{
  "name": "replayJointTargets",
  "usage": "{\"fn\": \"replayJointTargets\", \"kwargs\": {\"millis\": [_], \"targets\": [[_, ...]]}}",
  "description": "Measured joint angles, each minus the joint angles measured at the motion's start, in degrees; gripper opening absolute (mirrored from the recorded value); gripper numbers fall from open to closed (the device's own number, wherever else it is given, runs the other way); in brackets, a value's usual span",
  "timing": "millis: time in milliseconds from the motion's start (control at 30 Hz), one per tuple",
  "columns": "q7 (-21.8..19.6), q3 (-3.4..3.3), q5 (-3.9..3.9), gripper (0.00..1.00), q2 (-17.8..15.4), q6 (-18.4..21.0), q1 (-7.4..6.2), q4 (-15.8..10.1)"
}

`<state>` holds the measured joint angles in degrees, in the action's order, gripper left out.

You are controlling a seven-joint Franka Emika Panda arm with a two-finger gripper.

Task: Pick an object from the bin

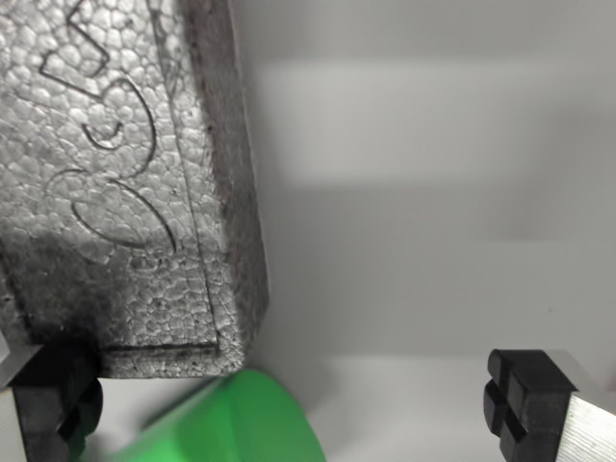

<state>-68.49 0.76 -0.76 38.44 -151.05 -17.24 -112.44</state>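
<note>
The wrist view looks down into a white bin (433, 241). A grey foam block (125, 173) with embossed numerals fills the upper left, and its lower corner lies just above my left fingertip (58, 399). A bright green rounded object (241, 423), blurred and cut off by the bottom edge, lies below the block between my fingers, nearer the left one. My gripper (289, 404) is open wide; its right fingertip (525, 395) stands far off at the lower right. Nothing is held.
The bin's pale floor and wall (433, 115) take up the wrist view's right half, with soft shadow bands across them. No other objects show there.
</note>
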Motion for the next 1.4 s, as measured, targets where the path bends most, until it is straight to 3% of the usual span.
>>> {"fn": "replayJointTargets", "kwargs": {"millis": [467, 500, 1400], "targets": [[0.03, 0.03, 0.00, 1.00, 0.69, -0.84, -0.02, 0.67], [0.03, 0.03, 0.00, 0.00, 0.69, -0.84, -0.02, 0.67], [0.02, 0.01, 0.00, 0.00, 0.51, -0.86, 0.01, 0.73]]}}
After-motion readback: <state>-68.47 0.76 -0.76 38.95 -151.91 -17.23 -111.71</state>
